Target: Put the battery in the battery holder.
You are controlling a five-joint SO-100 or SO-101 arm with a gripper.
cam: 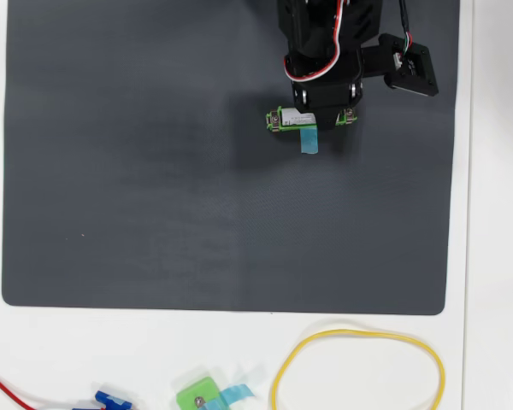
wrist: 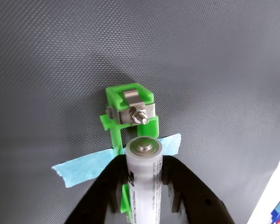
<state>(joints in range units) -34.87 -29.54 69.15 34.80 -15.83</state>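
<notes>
Battery (wrist: 144, 172): one, silver-white with dark print, grey metal end facing the wrist camera, clamped between the two black fingers (wrist: 102, 196) of the gripper (wrist: 144, 186); jaws narrow, closed on its sides. Seen lengthwise in the wrist view, directly over the green frame, its near end just short of the metal contact; contact with the frame floor not discernible.

Near edge, overhead view: one red wire (cam: 4, 389) at far left; one blue-and-black connector (cam: 111, 400) beside it; one small squarish green piece (cam: 197, 396) with blue tape; one yellow loop of cable (cam: 359, 369) to the right. All four on the white table (cam: 496, 342), well apart from the arm.

Middle: one dark grey woven mat (cam: 137, 171), covering most of the table.

Far, upper right of the mat: one battery holder (cam: 278, 120), long, narrow, bright green, lying left to right in the overhead view, partly covered by the arm (cam: 325, 43). Two ends visible, each with one metal contact and screw (wrist: 139, 114). One strip of light blue tape (cam: 309, 141) crossing the frame and projecting toward the near side. One gripper, directly above the holder's middle.
</notes>
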